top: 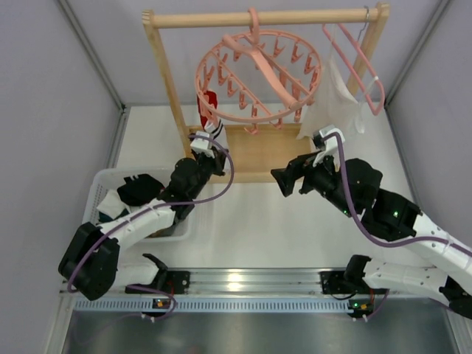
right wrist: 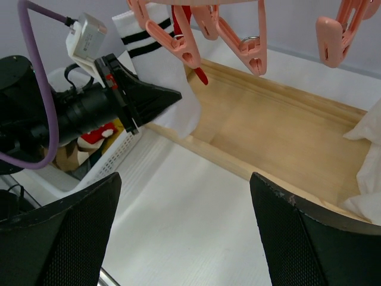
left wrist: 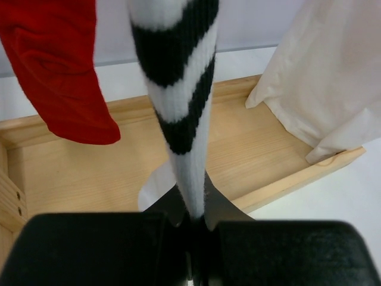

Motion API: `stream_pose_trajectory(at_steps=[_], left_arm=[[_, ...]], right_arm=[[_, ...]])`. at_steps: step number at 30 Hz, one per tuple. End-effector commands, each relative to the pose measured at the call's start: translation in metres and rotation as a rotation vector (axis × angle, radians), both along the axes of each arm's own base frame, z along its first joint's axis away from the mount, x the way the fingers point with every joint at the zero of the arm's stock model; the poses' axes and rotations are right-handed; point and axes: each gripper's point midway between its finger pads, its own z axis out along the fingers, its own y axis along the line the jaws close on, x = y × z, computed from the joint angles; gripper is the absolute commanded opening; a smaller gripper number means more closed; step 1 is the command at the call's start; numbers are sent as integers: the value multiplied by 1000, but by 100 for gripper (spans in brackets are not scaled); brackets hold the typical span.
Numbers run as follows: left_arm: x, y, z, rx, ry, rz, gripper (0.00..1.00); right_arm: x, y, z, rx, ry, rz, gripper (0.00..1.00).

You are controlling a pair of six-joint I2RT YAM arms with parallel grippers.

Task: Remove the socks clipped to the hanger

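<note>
The round salmon-pink hanger (top: 258, 74) hangs from the wooden rack's top bar. A red sock (top: 210, 102) and a white sock with black stripes (left wrist: 178, 89) hang from clips at its left side. My left gripper (left wrist: 193, 217) is shut on the lower end of the striped sock, above the rack's wooden base (left wrist: 89, 173). The red sock (left wrist: 59, 71) hangs just to its left. In the right wrist view the striped sock (right wrist: 161, 65) hangs from a pink clip (right wrist: 184, 44), with the left gripper (right wrist: 143, 98) on it. My right gripper (right wrist: 184, 238) is open and empty over the white table.
A white basket (top: 102, 184) at the left holds removed socks, one of them black (top: 140, 188). A plain pink coat hanger (top: 361, 66) with a white cloth garment (top: 332, 103) hangs at the rack's right. The rack's left post (top: 166, 81) stands beside the left gripper.
</note>
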Motion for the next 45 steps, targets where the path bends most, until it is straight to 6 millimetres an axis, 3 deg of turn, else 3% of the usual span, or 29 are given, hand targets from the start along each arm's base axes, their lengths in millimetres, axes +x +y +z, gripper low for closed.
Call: stream_pose_trajectory(at_steps=[1, 9, 11, 12, 14, 21, 27, 30, 35, 45], left_arm=[[-5, -7, 34, -61, -89, 70, 0], [-26, -45, 32, 4, -98, 120, 0], [-33, -65, 33, 39, -105, 119, 0], [-32, -63, 33, 70, -114, 165, 0], [-35, -79, 34, 115, -121, 203, 0], [-44, -126, 35, 289, -159, 294, 0], [-49, -150, 33, 353, -167, 342, 0], [-52, -156, 33, 356, -169, 341, 0], [-55, -160, 32, 364, -171, 336, 0], [-58, -162, 33, 354, -171, 329, 0]], right_arm=[[-7, -2, 37, 136, -60, 31, 85], [-8, -26, 63, 182, -93, -41, 85], [-7, -30, 67, 170, -102, -54, 85], [-8, -31, 75, 177, -109, -55, 85], [-8, -37, 89, 175, -119, -72, 85], [18, -25, 104, 2, -94, -145, 81], [46, 12, 96, -212, -42, -143, 73], [59, 24, 80, -315, -17, -153, 67], [68, 35, 65, -371, -5, -174, 63], [80, 48, 52, -422, -28, -211, 65]])
